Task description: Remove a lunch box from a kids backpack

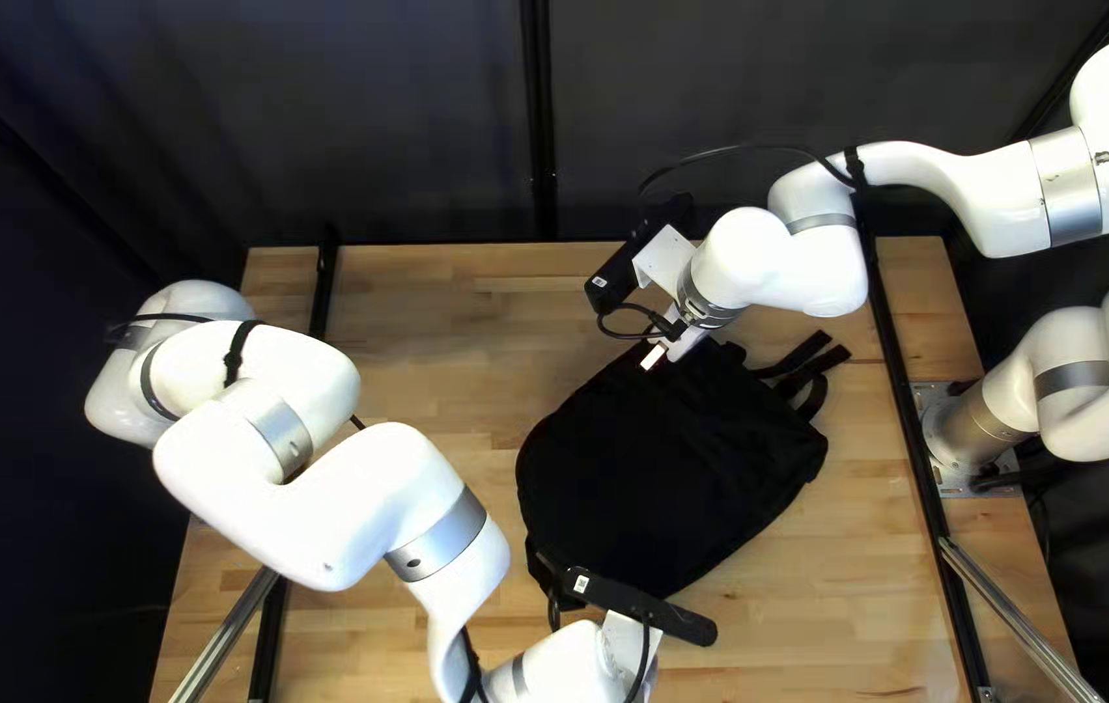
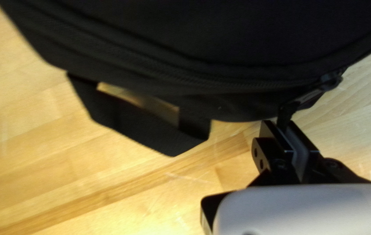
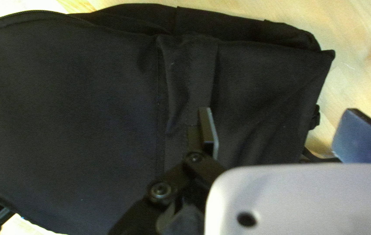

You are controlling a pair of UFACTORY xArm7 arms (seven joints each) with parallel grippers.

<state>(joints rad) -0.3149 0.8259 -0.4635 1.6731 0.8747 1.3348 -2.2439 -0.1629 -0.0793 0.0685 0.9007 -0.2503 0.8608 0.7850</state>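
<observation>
Black backpack [image 1: 672, 482] is lying flat on the wood counter [image 1: 424, 313], loose straps [image 1: 795, 362] at its far right end. Can't tell where the lunch box is, no view shows it. Left hand [image 2: 284, 125] is clamped on the zipper pull [image 2: 299, 101], just beside the handle loop [image 2: 128, 117]. Right hand [image 1: 668, 346] is wide open over the other end, one finger [image 3: 208, 130] above the fabric, can't tell if it's touching.
</observation>
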